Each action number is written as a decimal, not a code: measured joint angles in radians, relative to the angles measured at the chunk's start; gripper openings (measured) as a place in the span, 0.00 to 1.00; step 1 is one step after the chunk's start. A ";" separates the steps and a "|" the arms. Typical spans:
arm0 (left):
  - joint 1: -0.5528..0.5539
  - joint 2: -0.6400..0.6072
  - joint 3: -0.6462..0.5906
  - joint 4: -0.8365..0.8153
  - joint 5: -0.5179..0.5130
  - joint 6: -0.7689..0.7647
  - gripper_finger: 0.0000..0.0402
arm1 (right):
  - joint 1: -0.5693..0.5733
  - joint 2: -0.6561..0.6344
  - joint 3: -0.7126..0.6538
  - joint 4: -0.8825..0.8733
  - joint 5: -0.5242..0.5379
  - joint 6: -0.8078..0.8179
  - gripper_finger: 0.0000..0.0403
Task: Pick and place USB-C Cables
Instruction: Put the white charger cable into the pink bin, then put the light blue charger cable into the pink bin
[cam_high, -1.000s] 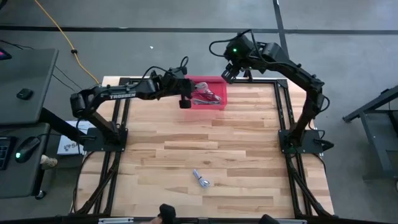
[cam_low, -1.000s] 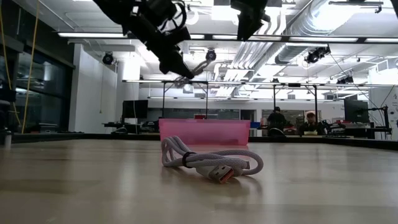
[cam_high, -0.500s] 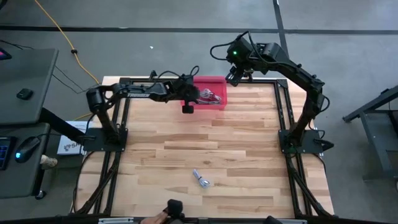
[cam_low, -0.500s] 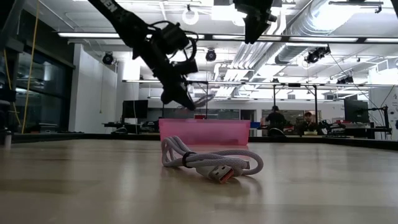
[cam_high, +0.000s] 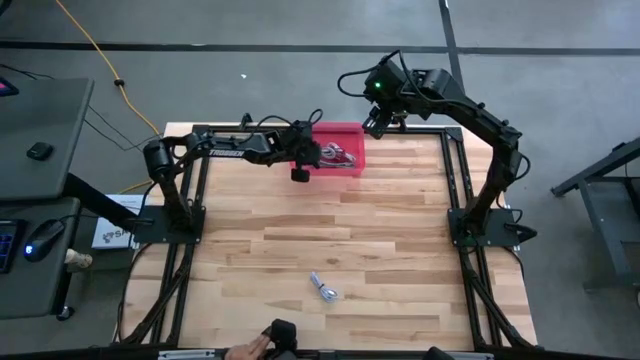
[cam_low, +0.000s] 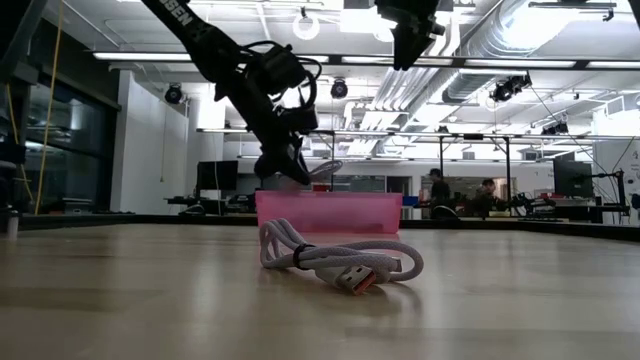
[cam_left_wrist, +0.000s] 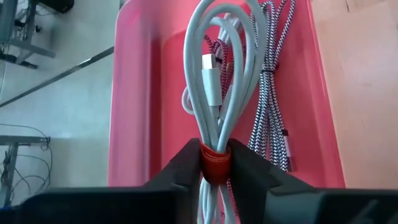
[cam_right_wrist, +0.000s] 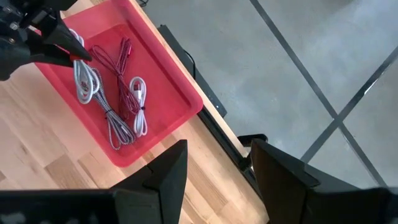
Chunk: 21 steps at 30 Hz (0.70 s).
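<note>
One pale coiled cable (cam_left_wrist: 219, 81) was clamped at its red strap between the left gripper's (cam_left_wrist: 215, 163) fingers, its long loop running lengthwise away from the fingertips, plug end pointing toward the top of the left wrist frame. It hung over the pink tray (cam_left_wrist: 134, 93), at the top centre of the high view. Inside the tray lay a braided black-and-white bundle (cam_left_wrist: 270, 99), a dark red cable (cam_right_wrist: 118, 68) and another white coil (cam_right_wrist: 138, 93), all stretched roughly along the tray's longer side. Whether the held coil touched them was hard to judge. Near the lower centre of the high view, a grey cable (cam_high: 323, 288) lay alone on the wooden table (cam_high: 400, 250). The right gripper (cam_right_wrist: 214, 168) hovered beyond the tray's upper right corner, fingers spread and empty.
</note>
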 joint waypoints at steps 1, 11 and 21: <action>-0.001 0.000 0.000 -0.001 0.000 0.003 0.16 | 0.000 0.000 0.000 0.000 0.000 0.000 0.42; -0.019 -0.003 0.000 0.001 -0.050 -0.019 0.29 | 0.001 0.000 0.000 0.000 -0.001 0.001 0.42; -0.051 -0.049 0.001 -0.051 -0.191 -0.035 0.29 | 0.071 0.000 0.000 -0.002 -0.045 0.055 0.42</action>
